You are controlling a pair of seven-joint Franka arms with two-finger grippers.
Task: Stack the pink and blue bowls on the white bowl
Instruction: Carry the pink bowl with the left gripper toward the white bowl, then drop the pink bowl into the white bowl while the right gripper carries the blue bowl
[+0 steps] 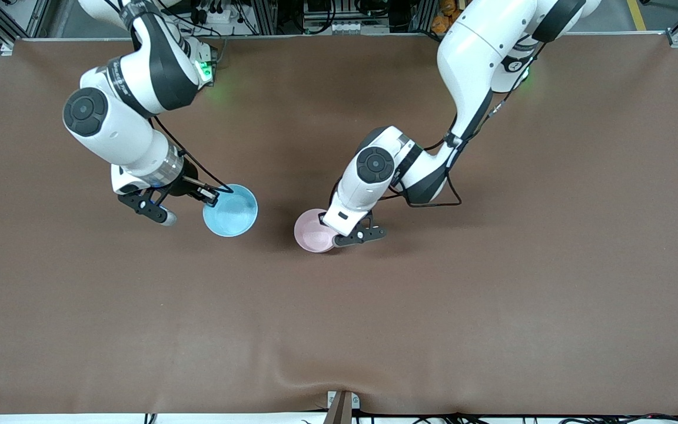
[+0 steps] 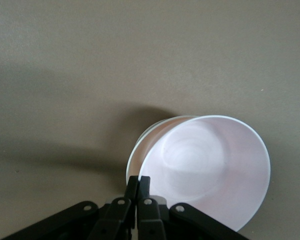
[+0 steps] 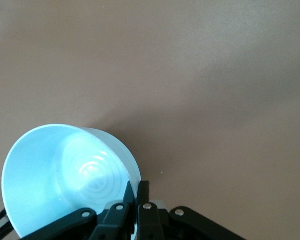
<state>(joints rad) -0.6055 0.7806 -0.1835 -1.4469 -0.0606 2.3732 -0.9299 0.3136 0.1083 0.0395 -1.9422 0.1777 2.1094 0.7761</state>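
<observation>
1. The right gripper (image 1: 212, 197) is clamped on the rim of the blue bowl (image 1: 231, 210), its fingers (image 3: 138, 192) pinched together over the bowl's edge. The bowl hangs from that edge and spreads away from the gripper, toward the middle of the bench (image 1: 492, 294). It is over the right arm's half of the bench; whether it touches the surface I cannot tell.
2. The blue bowl is small, round, plain and glossy, a light sky-blue. In the right wrist view its mouth is tilted toward the camera, with faint rings of reflected light in the bottom.
3. The left gripper (image 1: 339, 234) is clamped on the rim of the pink bowl (image 1: 313, 230), fingers (image 2: 138, 192) pressed together on the edge. The bowl extends from the gripper toward the right arm's end, near the middle of the bench, close to the blue bowl but apart from it.
4. The pink bowl is pale, glossy and plain, the same size as the blue one, and tilted in the left wrist view.
5. The white bowl (image 2: 146, 142) shows only as a thin crescent of rim directly under the pink bowl in the left wrist view; the pink bowl covers the rest. In the front view the left arm's wrist hides part of the pink bowl, and the white bowl cannot be made out. Whether the pink bowl is seated in the white one I cannot tell.
</observation>
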